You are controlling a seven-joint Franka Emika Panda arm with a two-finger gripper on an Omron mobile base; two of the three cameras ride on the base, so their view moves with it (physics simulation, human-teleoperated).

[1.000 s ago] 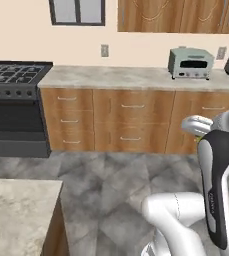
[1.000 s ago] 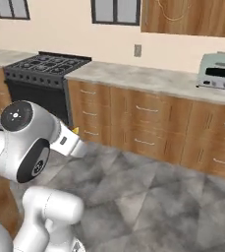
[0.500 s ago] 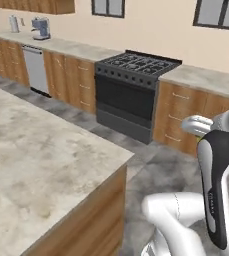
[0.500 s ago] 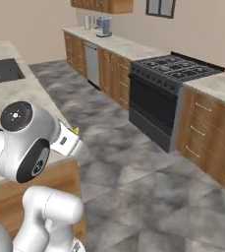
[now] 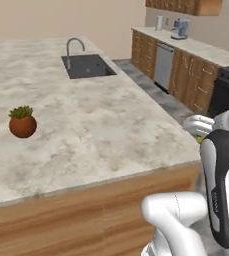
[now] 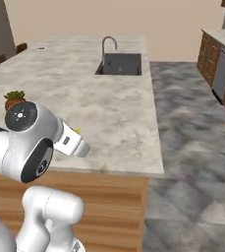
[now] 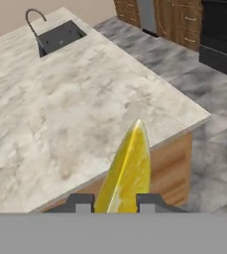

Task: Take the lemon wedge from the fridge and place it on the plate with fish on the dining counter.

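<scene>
My gripper is shut on the lemon wedge, a thin yellow slice that sticks out between the two dark fingertips. The hand hangs at the near right corner of the dining counter, just off its wooden side. From the left base the gripper shows beside the counter with a yellow bit of the wedge under it. From the right base the wedge peeks out over the hand. The fridge is out of view.
A sunken dark sink with a curved faucet lies at the counter's far end. A small potted plant stands on the left. Across a grey floor aisle run wooden wall cabinets with a dishwasher and a black stove.
The base has turned, so both views swung from the wall cabinets and stove round to the dining counter. The arm keeps its pose over the base.
</scene>
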